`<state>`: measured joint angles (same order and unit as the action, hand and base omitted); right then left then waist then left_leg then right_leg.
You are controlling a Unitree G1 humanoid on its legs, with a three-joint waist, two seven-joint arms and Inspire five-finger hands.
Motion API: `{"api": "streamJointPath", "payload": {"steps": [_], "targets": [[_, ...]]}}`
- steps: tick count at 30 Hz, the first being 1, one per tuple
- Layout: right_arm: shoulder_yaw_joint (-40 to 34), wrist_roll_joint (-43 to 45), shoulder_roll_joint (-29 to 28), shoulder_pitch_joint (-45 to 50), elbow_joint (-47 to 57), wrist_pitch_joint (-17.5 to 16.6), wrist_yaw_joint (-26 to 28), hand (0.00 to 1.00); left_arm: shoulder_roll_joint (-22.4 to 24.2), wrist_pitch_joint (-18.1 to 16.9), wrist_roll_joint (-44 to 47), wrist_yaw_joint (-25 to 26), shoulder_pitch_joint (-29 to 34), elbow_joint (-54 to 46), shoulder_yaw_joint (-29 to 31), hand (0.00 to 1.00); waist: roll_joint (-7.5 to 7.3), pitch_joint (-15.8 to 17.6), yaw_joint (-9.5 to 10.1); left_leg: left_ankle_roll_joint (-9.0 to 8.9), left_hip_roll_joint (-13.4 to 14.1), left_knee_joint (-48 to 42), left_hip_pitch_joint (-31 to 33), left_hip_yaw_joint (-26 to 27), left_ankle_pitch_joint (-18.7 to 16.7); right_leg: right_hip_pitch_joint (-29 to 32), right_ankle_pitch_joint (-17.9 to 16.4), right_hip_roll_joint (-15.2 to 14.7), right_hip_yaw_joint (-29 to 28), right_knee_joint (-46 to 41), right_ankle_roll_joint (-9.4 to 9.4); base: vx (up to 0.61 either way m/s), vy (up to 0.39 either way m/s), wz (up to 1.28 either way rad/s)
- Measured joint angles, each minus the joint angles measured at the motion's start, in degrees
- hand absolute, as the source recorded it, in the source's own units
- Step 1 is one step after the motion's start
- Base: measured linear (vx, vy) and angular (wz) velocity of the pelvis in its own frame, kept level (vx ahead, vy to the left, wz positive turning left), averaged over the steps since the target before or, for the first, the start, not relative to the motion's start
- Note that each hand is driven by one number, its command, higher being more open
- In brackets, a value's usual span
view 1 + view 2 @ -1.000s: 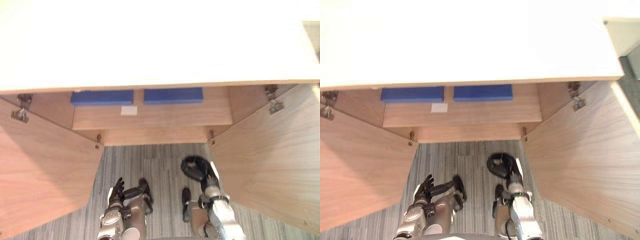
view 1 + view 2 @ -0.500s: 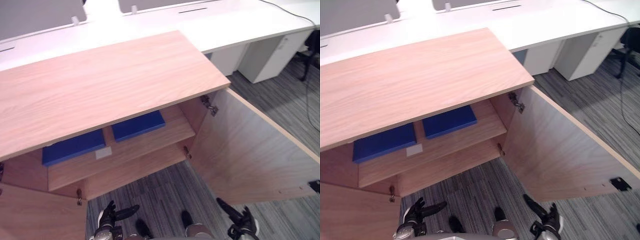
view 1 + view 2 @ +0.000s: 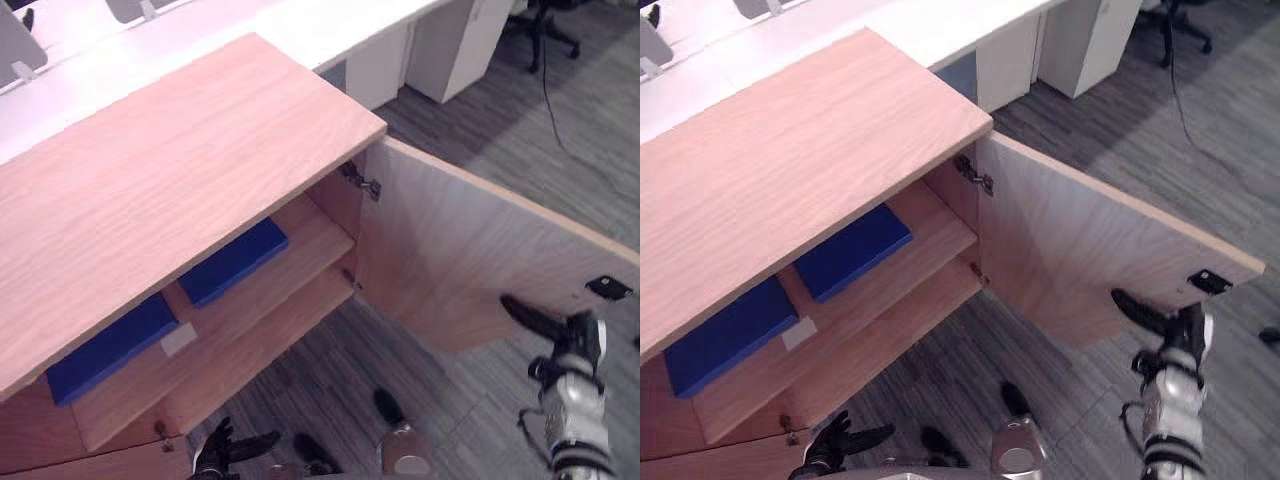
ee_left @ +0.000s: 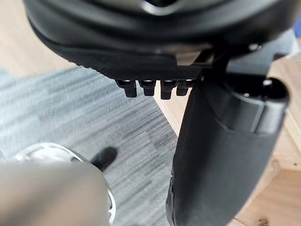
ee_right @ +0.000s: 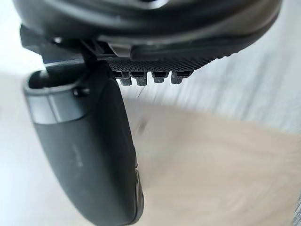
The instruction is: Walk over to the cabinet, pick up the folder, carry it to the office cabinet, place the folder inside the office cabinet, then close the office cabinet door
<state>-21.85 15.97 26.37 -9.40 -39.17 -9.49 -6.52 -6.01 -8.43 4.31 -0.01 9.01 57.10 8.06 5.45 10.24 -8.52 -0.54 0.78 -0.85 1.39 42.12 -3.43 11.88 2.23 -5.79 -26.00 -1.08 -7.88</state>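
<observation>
My right hand (image 3: 558, 330), fingers straight, points at the inner face of the open right door (image 3: 470, 250) near its free edge; closing means swinging it left. The blue folder (image 3: 233, 262) and a second folder (image 3: 110, 348) lie flat on the shelf (image 3: 312, 236). My left hand (image 3: 232, 447) hangs low, fingers spread.

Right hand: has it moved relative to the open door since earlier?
Yes: the right hand rose from below the right door to in front of its inner face.

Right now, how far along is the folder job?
Looks done: two blue folders lie on the cabinet shelf, and both hands are empty. In hand: the open right hand reaches at the open right door. Remaining: shutting that door. The left hand hangs low, open.
</observation>
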Motion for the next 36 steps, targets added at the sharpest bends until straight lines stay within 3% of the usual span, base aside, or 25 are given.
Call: {"api": "streamJointPath", "payload": {"steps": [4, 8, 12, 15, 17, 21, 24, 28, 32, 36], "targets": [[4.91, -2.58, 4.96, -2.37, -1.87, 0.02, 0.83, 1.00, -0.19, -0.22, -1.13, -0.10, -0.43, -0.01, -1.22, 1.00, 1.49, 1.84, -0.19, -0.22, 0.20, -1.81, 1.08, -0.78, -1.26, 1.13, 0.37, 0.00, -1.38, 0.12, -0.58, 0.00, -0.086, -0.20], [7.68, -4.57, 5.43, -2.22, -1.67, 0.10, 1.38, 1.00, -0.16, -0.65, -2.31, -0.16, -1.24, -0.35, -1.98, 1.00, 1.48, 2.32, -0.82, -0.30, 0.33, -2.09, 1.68, -0.93, -1.36, 1.83, 0.82, 0.14, -1.91, 0.47, -0.63, -0.01, -0.092, -0.08], [7.55, -5.19, 4.11, 4.89, 8.65, 0.86, 1.06, 1.00, -0.16, -0.81, -2.52, -0.05, -2.07, -0.54, -1.71, 1.00, 1.32, 2.54, -1.29, -0.63, 0.57, -2.62, 1.91, -2.55, -1.77, 1.82, 0.93, 0.48, -2.04, 0.53, -0.70, 0.01, -0.066, -0.03], [7.13, -7.10, -2.49, 14.25, 23.71, 0.46, 1.18, 1.00, -0.15, -0.79, -3.88, 0.12, -2.09, -0.57, -1.50, 1.00, 0.58, 3.02, -3.58, -0.62, 1.26, -2.90, 2.04, -2.48, -1.89, 1.70, 1.44, 1.04, -2.40, 0.72, -0.93, 0.02, -0.064, -0.12], [8.72, -7.16, -10.53, 21.56, 34.06, -0.76, 1.52, 1.00, 0.33, -0.79, -5.25, 0.36, -3.00, -0.57, -0.31, 1.00, -0.78, 3.88, -4.97, -0.83, 2.19, -3.58, 1.93, -2.09, -2.16, 1.72, 2.09, 1.67, -3.05, 0.70, -1.06, -0.01, -0.083, -0.20], [16.52, -7.04, -16.61, 34.05, 43.29, -2.01, 2.79, 1.00, 1.57, -0.77, -6.78, 0.46, -3.96, -0.41, -0.35, 1.00, -2.66, 4.15, -5.33, -1.90, 3.88, -5.52, 1.43, -0.32, -3.74, 1.33, 2.87, 2.87, -4.69, 0.61, -0.85, -0.05, -0.065, -0.29], [25.83, -6.29, -15.02, 44.53, 48.20, -2.04, 7.00, 1.00, 2.07, -0.68, -7.90, 0.31, -4.03, 0.19, -0.75, 1.00, -4.01, 3.82, -5.37, -2.13, 6.17, -8.32, 0.89, 0.69, -5.18, 0.80, 3.23, 4.41, -5.20, -0.10, -0.52, -0.02, -0.052, -0.24], [38.53, -6.46, -4.29, 50.06, 50.03, -1.99, 15.98, 1.00, 0.16, -0.67, -8.98, -0.40, -6.35, 4.02, -2.49, 1.00, -6.48, 3.21, -5.09, -2.89, 8.75, -11.62, 0.85, 0.62, -5.65, -0.13, 3.59, 6.00, -4.94, -0.28, -0.03, -0.02, -0.054, -0.05], [42.59, -7.09, 5.10, 50.07, 56.68, -2.03, 24.38, 1.00, -1.97, -0.67, -10.06, -0.80, -7.45, 4.68, -5.09, 1.00, -7.77, 3.51, -4.66, -2.83, 9.06, -13.02, 1.22, -2.20, -5.61, -1.53, 3.26, 5.70, -2.80, -0.10, -0.43, -0.04, -0.034, 0.25], [43.23, -7.21, 6.18, 46.60, 57.95, -3.00, 26.42, 1.00, -4.85, -0.65, -10.06, -1.26, -7.43, 5.07, -5.89, 1.00, -10.06, 2.24, -3.20, -2.46, 8.28, -13.24, 3.02, -7.33, -5.29, -2.24, 3.02, 4.64, 1.10, -0.15, -0.13, -0.03, -0.012, 0.54]]}}
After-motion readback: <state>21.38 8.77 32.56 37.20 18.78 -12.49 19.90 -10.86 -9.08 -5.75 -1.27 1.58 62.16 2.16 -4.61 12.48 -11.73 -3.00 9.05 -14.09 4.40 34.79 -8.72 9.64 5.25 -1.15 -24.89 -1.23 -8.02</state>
